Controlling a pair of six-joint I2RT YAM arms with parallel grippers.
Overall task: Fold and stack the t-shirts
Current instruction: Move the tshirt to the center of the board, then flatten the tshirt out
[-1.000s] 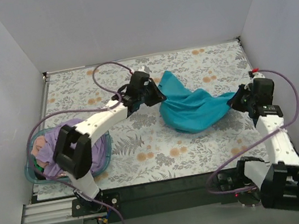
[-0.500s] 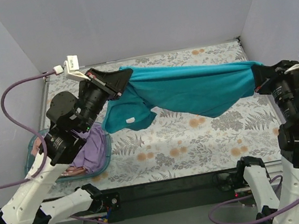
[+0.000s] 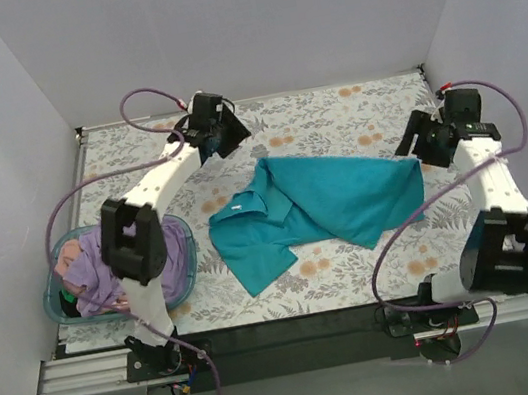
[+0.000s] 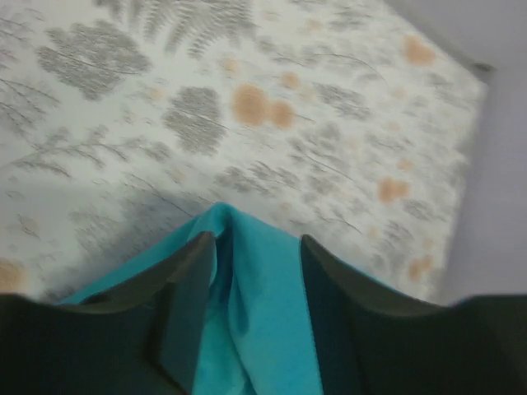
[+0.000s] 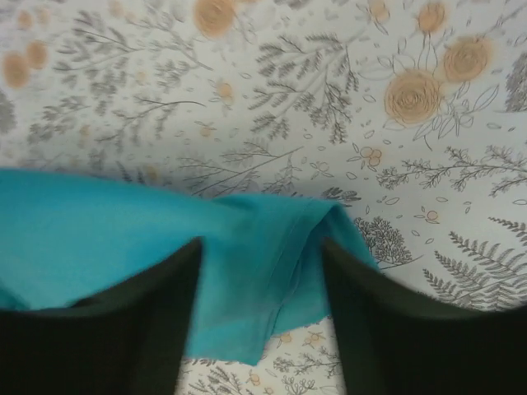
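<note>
The teal-blue t-shirt (image 3: 326, 202) lies spread on the floral table, collar and one sleeve toward the left. My left gripper (image 3: 226, 135) is open at the back left, just beyond the shirt's far left corner; in the left wrist view a teal fold (image 4: 255, 329) shows between its parted fingers (image 4: 257, 243). My right gripper (image 3: 415, 145) is open at the shirt's right corner, and the hemmed teal corner (image 5: 123, 222) lies flat between its spread fingers (image 5: 261, 247). A lavender t-shirt (image 3: 85, 268) and a pinkish one (image 3: 69, 255) sit bunched in the basket.
The translucent blue basket (image 3: 187, 281) stands at the near left of the table, partly under my left arm. Grey walls close in the table at the back and both sides. Purple cables loop off both arms.
Both grippers held the teal shirt, bunched at first, then stretched between them in the air. Now the shirt lies flat on the table and both grippers have opened.
</note>
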